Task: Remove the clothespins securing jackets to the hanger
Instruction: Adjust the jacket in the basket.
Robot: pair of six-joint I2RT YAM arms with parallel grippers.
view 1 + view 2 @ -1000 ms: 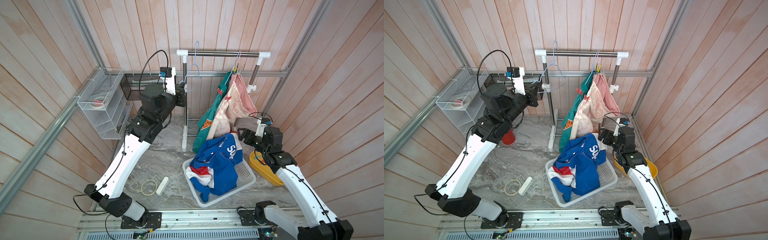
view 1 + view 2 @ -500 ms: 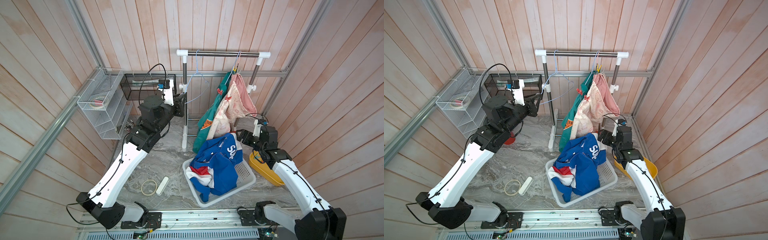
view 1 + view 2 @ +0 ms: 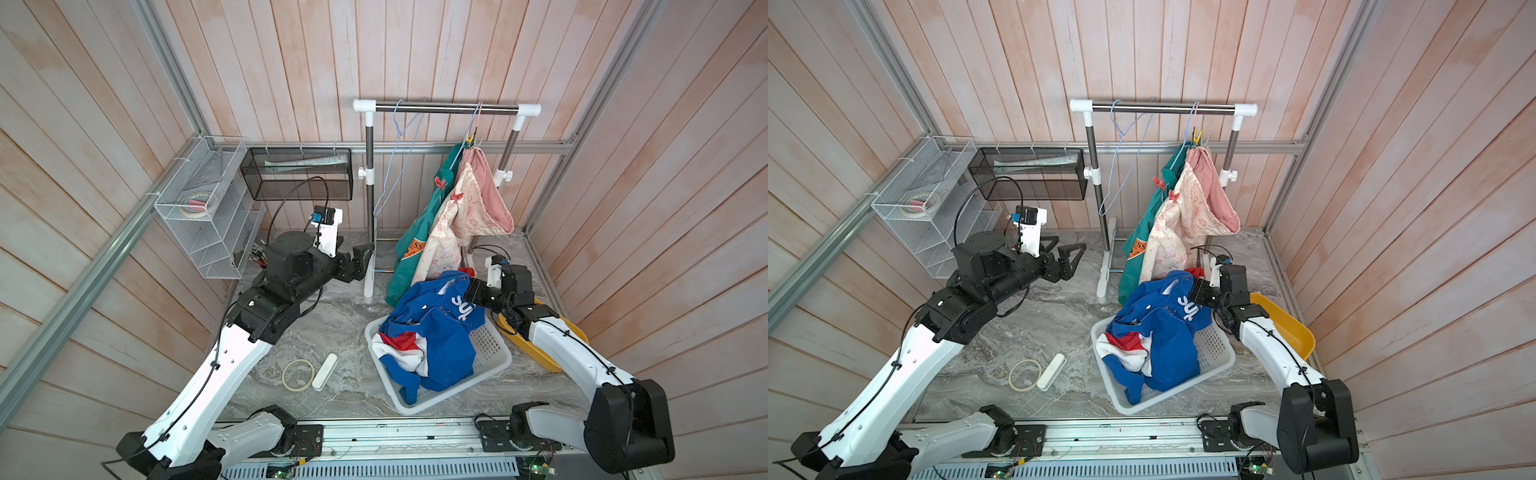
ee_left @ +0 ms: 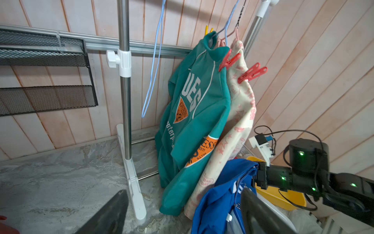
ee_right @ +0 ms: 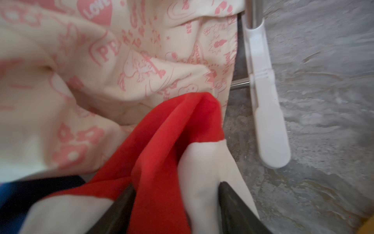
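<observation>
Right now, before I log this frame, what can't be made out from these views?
- Right gripper: wrist view shows red cloth between the fingers, but they're still closing, so firmness of the grip unclear.
- Whether more clothespins sit on the far shoulders: cream jacket covers them, every view.
- Wire basket contents: too small in top views.
</observation>
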